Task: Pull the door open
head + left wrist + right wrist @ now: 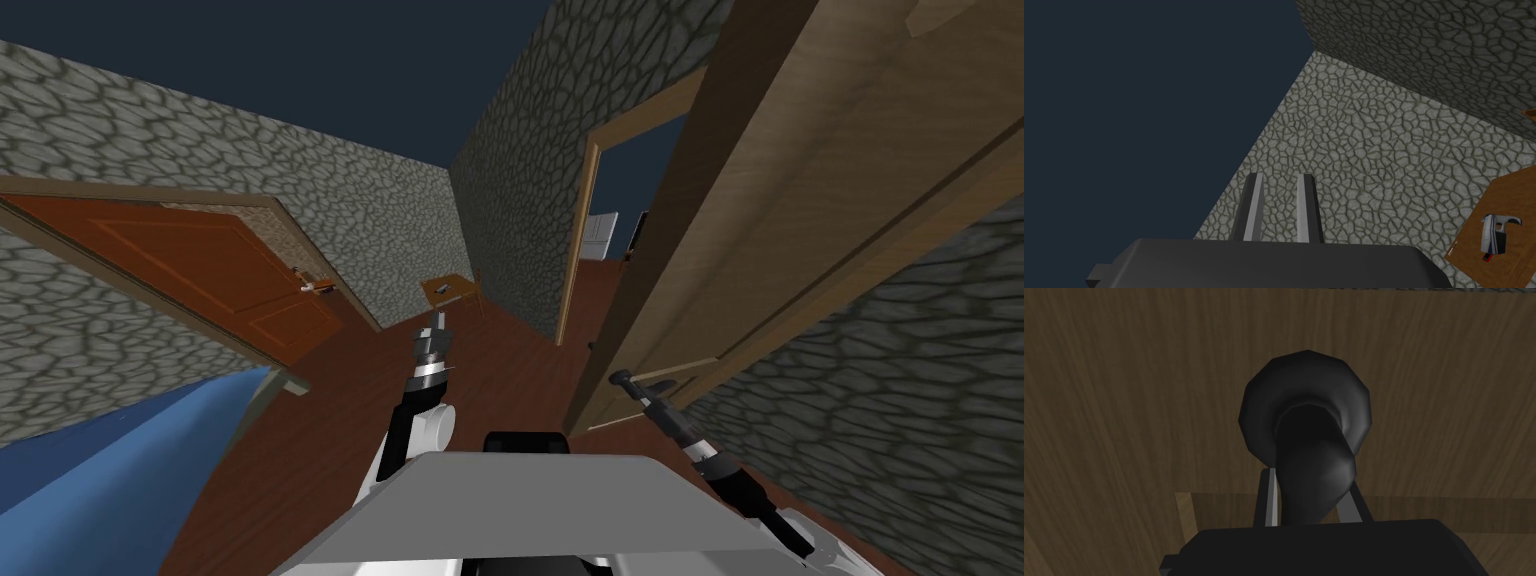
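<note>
The tan wooden door (pixel 800 200) fills the right of the head frame, its top cut off. The right tool (pixel 1311 483) clamps the black door handle (pixel 1314 453), which half hides one finger. The left tool (pixel 1280 182), fingers narrow, hangs at centre frame near a small table (pixel 448 290).

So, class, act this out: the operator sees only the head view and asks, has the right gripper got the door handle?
Observer: Yes; the right wrist view shows the right gripper shut on the black handle, a finger pressing each side.
Operator: Is the left one holding anything?
Observer: No; its wrist view shows the left gripper partly open and empty.
Operator: What's beyond it?
Observer: What looks like a hammer lying on a small wooden table.
</note>
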Robot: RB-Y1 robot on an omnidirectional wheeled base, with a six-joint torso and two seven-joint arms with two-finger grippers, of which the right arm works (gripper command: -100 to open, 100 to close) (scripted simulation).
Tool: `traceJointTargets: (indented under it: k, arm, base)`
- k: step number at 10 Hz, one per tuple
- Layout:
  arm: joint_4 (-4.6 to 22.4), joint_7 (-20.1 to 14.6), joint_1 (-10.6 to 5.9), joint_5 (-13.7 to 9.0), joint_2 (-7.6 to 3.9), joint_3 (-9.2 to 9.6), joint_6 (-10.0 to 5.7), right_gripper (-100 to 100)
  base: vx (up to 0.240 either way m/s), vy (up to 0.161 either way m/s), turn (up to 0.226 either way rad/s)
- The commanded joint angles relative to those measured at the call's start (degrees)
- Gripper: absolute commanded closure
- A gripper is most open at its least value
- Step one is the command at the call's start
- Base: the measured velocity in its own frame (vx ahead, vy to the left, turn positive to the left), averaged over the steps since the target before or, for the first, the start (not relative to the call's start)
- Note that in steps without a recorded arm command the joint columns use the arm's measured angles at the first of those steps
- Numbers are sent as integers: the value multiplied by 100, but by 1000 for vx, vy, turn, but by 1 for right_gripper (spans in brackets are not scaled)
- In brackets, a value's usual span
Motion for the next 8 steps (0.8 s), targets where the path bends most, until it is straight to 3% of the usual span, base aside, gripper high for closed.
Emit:
traceJointTargets:
  k: [1,4,5,8]
  arm:
    - [48,3,3,-27,-51,-25,-53,100]
    - [112,2,8,-38,-65,-20,-127,100]
    - [1,-5,39,-21,-31,3,-58,100]
    - [74,-12,-27,-12,-30,15,-68,100]
  base:
    - [-170,-94,171]
    - [-171,-63,112]
    - [-85,-19,45]
    - [-155,-69,131]
